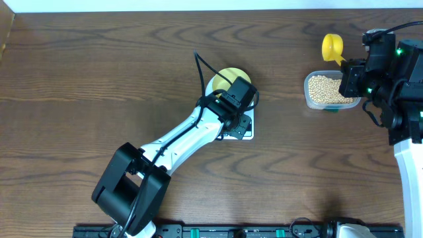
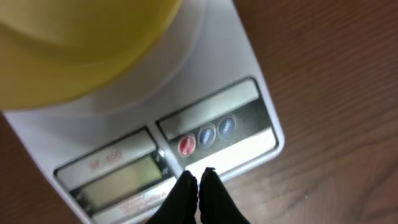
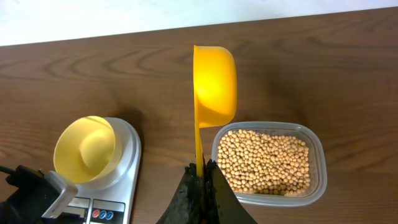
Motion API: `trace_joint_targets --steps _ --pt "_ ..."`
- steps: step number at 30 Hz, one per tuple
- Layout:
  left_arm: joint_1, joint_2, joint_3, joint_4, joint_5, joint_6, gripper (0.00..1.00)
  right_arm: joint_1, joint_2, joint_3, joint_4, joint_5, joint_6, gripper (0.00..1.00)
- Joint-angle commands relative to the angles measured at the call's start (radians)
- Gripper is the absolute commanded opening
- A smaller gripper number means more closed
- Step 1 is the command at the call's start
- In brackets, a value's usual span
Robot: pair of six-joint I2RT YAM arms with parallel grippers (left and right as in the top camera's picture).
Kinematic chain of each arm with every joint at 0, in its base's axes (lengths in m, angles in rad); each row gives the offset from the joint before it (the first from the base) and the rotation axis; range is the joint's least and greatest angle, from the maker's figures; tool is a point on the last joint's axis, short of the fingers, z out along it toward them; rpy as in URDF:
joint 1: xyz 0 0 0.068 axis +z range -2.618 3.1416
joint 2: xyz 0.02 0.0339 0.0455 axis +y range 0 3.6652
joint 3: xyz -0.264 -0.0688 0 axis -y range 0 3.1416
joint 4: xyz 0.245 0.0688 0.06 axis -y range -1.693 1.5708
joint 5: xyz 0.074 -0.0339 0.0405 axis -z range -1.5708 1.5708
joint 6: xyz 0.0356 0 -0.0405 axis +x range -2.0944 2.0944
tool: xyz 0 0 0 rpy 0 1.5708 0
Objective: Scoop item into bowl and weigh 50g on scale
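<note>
Mid-frame overhead on the counter (image 1: pixel 99 66), the scale (image 3: pixel 127 168) carries the bowl (image 3: pixel 84 149). At upper right the tub (image 3: pixel 314 168) holds the beans (image 3: pixel 264 162). The right pincer (image 3: pixel 202 177) is clamped on the scoop (image 3: pixel 214 84) handle. The left pincer (image 2: pixel 199 186), tips together, is at the scale's buttons.

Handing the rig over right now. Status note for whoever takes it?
Left gripper: shut, empty, tips by the scale buttons; contact unclear.
Right gripper: shut on the scoop handle, scoop empty, raised by the tub.
Done: bowl sits on the scale, empty.
Left: scoop beans from the tub into the bowl, up to 50g. Display unreadable.
</note>
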Motion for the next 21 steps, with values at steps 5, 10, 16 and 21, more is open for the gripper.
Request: trace_joint_targets --steps 5,10,16,21 --pt "0.003 0.001 -0.088 0.107 -0.041 0.001 0.07 -0.004 0.004 0.015 -0.002 0.008 -0.019 0.01" --pt "0.003 0.001 -0.106 0.152 -0.076 -0.003 0.07 -0.004 0.004 0.015 -0.003 0.008 -0.019 0.01" --pt "0.003 0.002 -0.122 0.187 -0.077 -0.025 0.07 -0.004 0.004 0.015 -0.003 0.008 -0.019 0.01" --pt "0.003 0.005 -0.123 0.187 -0.077 -0.041 0.07 -0.004 0.004 0.015 -0.003 0.008 -0.019 0.01"
